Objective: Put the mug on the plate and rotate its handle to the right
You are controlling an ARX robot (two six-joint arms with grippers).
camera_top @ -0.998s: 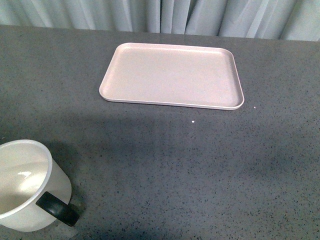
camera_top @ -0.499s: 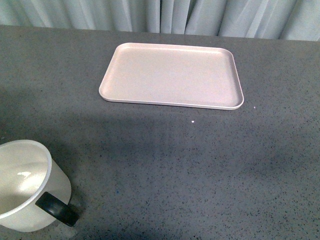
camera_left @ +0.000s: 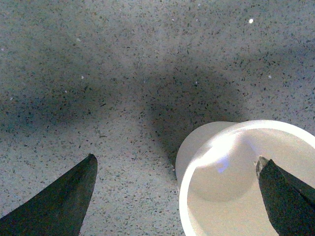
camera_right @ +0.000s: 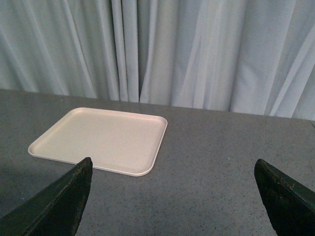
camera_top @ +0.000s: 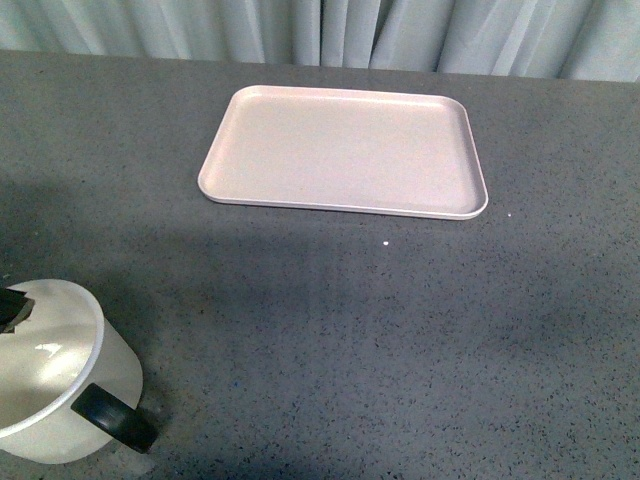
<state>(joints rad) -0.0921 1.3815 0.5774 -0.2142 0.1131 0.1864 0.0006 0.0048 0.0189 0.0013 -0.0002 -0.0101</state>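
Mug (camera_top: 55, 375) - upright, mouth up, at the near-left corner of the worktop (camera_top: 400, 330), partly cut off by the front view's frame. Well apart from the plate (camera_top: 345, 150); not on it. Handle (camera_top: 115, 417) on the near-right side of the body, pointing toward the near edge and somewhat right. Interior bare white with one bright glare patch; no contents seen.

Plate flat on the worktop near the far edge, roughly central. Long axis left to right, parallel to that edge; slightly skewed, right end nearer. Surface bare pink-beige inside its low rim.

Left gripper (camera_left: 175, 158) - released, jaws wide apart, hanging above the mug. One dark finger (camera_left: 288, 199) over the mug's mouth, the other (camera_left: 59, 201) outside it over bare worktop, the mug's wall between them. Contact with the wall: cannot tell. A small dark part of this gripper also visible at the mug's far-left rim in the front view.

Right gripper (camera_right: 173, 161) - released, jaws wide apart, grasping nothing, facing the plate and the pale curtain (camera_right: 197, 54) behind the far edge.
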